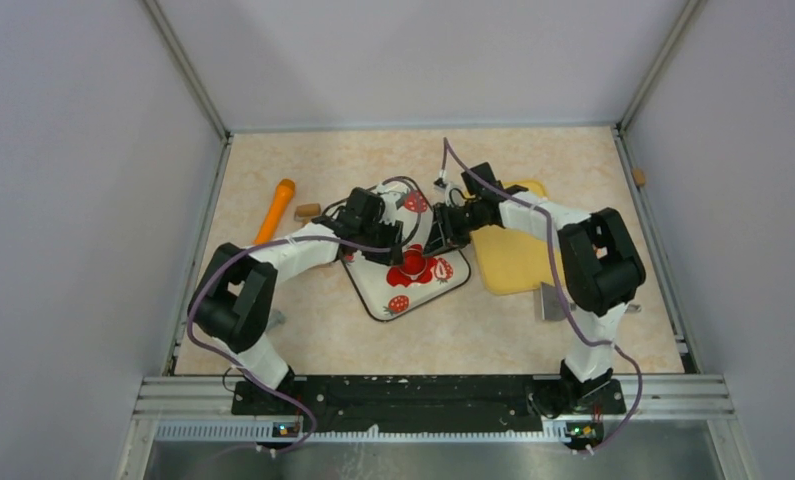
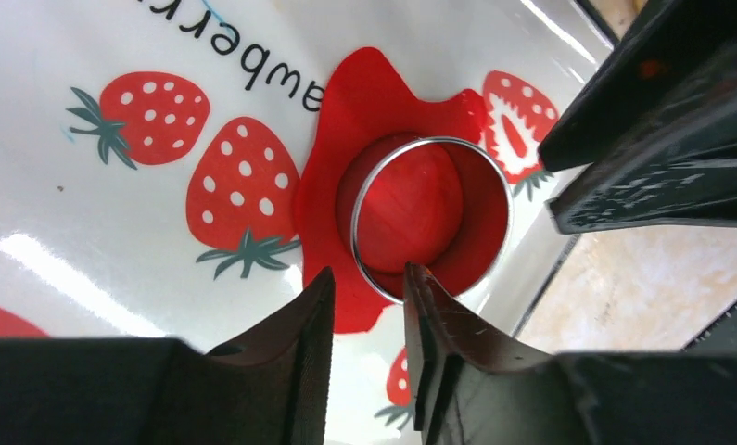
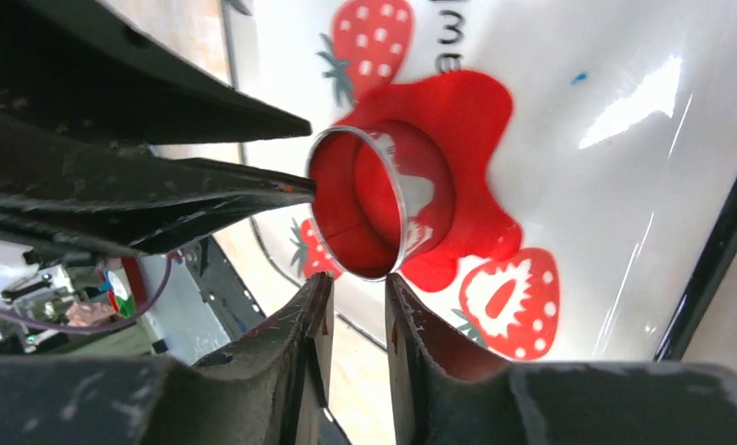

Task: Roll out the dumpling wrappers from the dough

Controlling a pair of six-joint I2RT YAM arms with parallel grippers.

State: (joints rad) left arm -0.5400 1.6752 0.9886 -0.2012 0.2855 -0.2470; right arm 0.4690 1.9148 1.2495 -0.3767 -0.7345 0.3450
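Now the dough (image 2: 346, 139) lies flat on the strawberry mat (image 2: 86, 278), stretched roughly left-right, with a metal ring (image 2: 357, 209) upright on it. The left fingers (image 2: 299, 352) and right fingers (image 3: 299, 362), slightly parted, sit at its rim.

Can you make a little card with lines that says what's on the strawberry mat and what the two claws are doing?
strawberry mat: white, lying under the dough
dough: flat ragged red blob
metal ring: standing on the dough, red showing inside
left gripper: jaws parted, tips at the ring's rim
right gripper: jaws parted, tips at the ring's other side
nearby: orange stick on the left, yellow board on the right
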